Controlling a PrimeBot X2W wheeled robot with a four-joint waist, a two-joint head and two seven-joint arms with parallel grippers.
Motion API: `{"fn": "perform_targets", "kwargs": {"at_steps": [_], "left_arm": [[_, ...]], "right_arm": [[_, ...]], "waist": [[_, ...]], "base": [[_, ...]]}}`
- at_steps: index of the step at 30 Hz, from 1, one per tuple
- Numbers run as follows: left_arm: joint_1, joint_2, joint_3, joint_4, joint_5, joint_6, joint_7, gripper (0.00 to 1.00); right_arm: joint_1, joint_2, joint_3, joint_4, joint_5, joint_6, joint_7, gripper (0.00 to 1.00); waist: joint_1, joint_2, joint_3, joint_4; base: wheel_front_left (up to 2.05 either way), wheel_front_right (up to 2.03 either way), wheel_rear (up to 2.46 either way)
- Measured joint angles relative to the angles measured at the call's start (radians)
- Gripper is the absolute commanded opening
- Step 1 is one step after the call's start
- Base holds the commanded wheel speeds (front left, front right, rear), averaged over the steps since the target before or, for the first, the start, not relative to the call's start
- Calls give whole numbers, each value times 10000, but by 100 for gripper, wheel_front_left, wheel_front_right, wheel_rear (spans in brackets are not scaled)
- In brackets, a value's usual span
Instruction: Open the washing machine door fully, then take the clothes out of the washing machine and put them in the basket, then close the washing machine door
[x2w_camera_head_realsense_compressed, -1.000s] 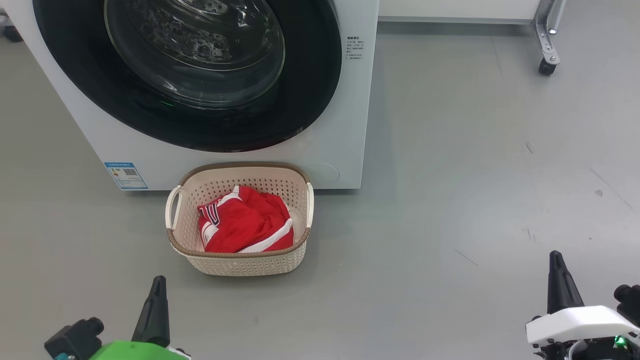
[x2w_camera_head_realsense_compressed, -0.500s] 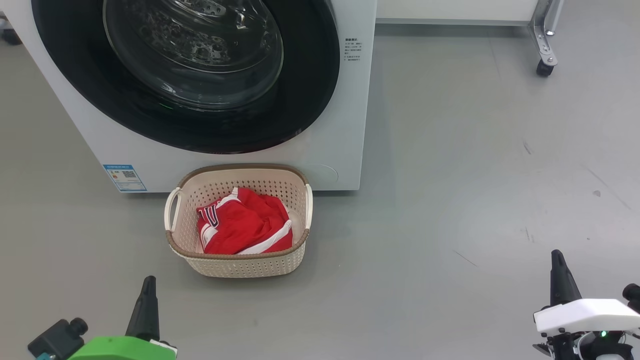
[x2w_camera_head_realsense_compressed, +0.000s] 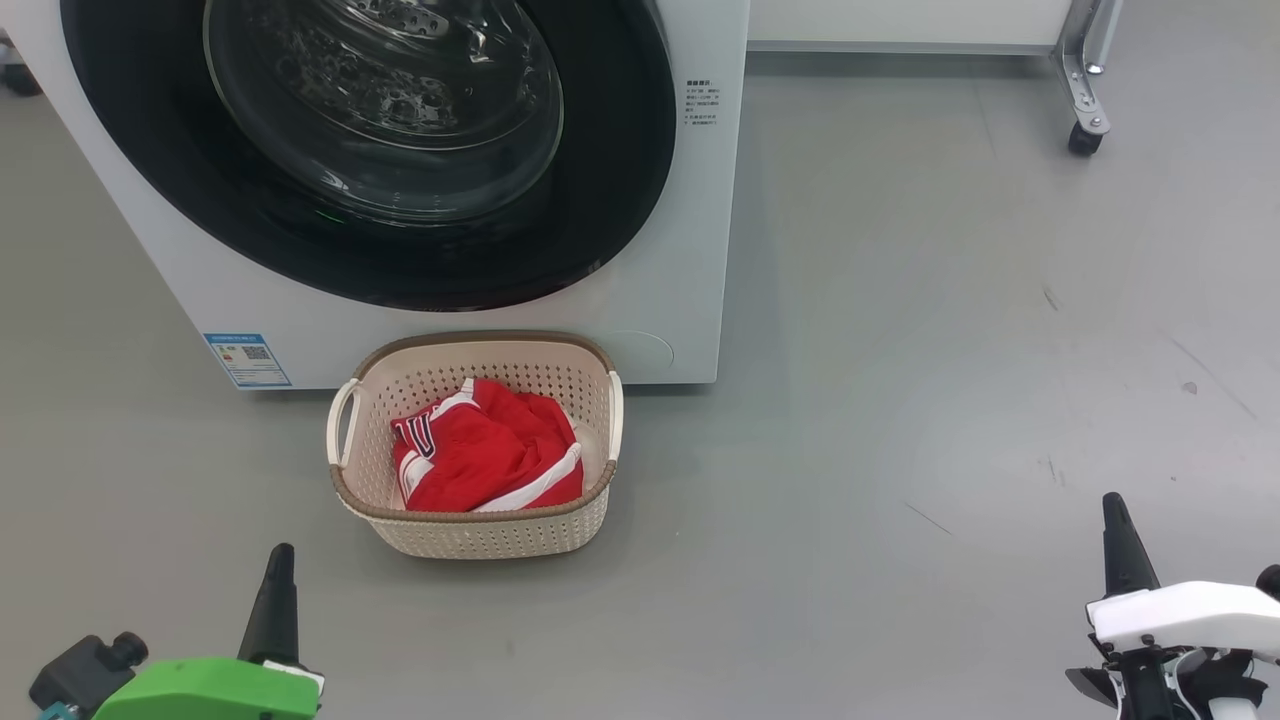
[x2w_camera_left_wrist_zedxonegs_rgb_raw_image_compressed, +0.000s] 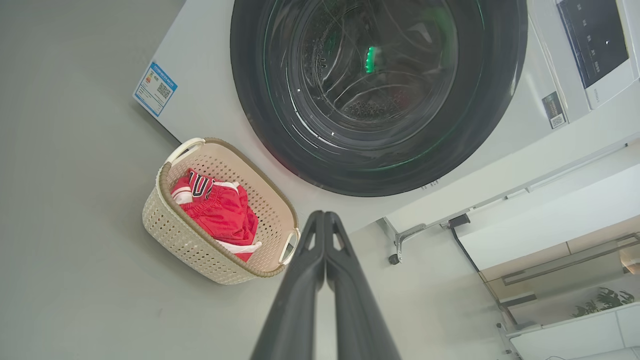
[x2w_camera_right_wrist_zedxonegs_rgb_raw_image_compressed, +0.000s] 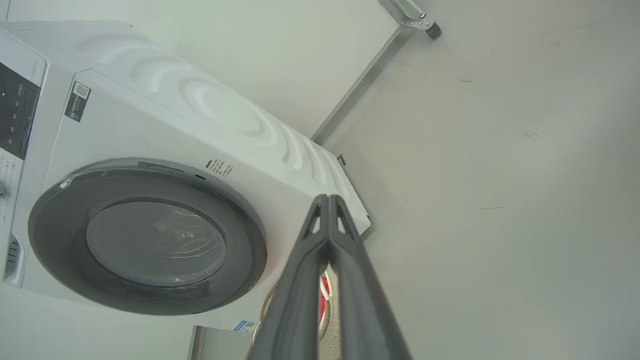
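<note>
The white washing machine (x2w_camera_head_realsense_compressed: 690, 250) stands at the upper left with its door (x2w_camera_head_realsense_compressed: 620, 180) shut flat against the front, black rim around the glass bowl. The cream basket (x2w_camera_head_realsense_compressed: 345, 500) sits on the floor against the machine's base. Red clothes (x2w_camera_head_realsense_compressed: 480, 455) with white trim lie inside it. My left gripper (x2w_camera_head_realsense_compressed: 281, 552) is shut and holds nothing, low at the left, short of the basket. My right gripper (x2w_camera_head_realsense_compressed: 1113, 503) is shut and holds nothing, far right over bare floor. The left wrist view shows the left gripper (x2w_camera_left_wrist_zedxonegs_rgb_raw_image_compressed: 324, 216) pointing past the basket (x2w_camera_left_wrist_zedxonegs_rgb_raw_image_compressed: 200, 250) toward the door (x2w_camera_left_wrist_zedxonegs_rgb_raw_image_compressed: 250, 100). In the right wrist view the right gripper (x2w_camera_right_wrist_zedxonegs_rgb_raw_image_compressed: 328, 199) points at the machine (x2w_camera_right_wrist_zedxonegs_rgb_raw_image_compressed: 150, 125).
A metal frame leg with a caster wheel (x2w_camera_head_realsense_compressed: 1083, 135) stands at the upper right beside a white panel (x2w_camera_head_realsense_compressed: 900, 20). Grey floor (x2w_camera_head_realsense_compressed: 900, 400) stretches to the right of the machine. A blue label (x2w_camera_head_realsense_compressed: 247, 360) marks the machine's lower left corner.
Both arms have drawn slightly outward in the head view, the left one toward the left. The whole picture has shifted a little. Basket, clothes and door are unchanged.
</note>
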Motion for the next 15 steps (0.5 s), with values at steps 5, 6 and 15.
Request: {"fn": "perform_targets", "kwargs": {"at_steps": [5, 6, 15], "left_arm": [[-35, 36, 77, 61, -598, 0, 132, 0], [-49, 44, 90, 63, -688, 0, 176, 0], [-231, 86, 211, 150, -1787, -2, 407, 0]], "right_arm": [[-110, 6, -63, 100, 654, 4, 148, 0], [-133, 6, -73, 109, 782, 10, 155, 0], [-331, 13, -201, 280, 1948, 88, 489, 0]], "waist": [[0, 0, -17, -14], [0, 0, -21, -17], [0, 0, -51, -42]], "base": [[0, 0, 0], [0, 0, 0], [0, 0, 0]]}}
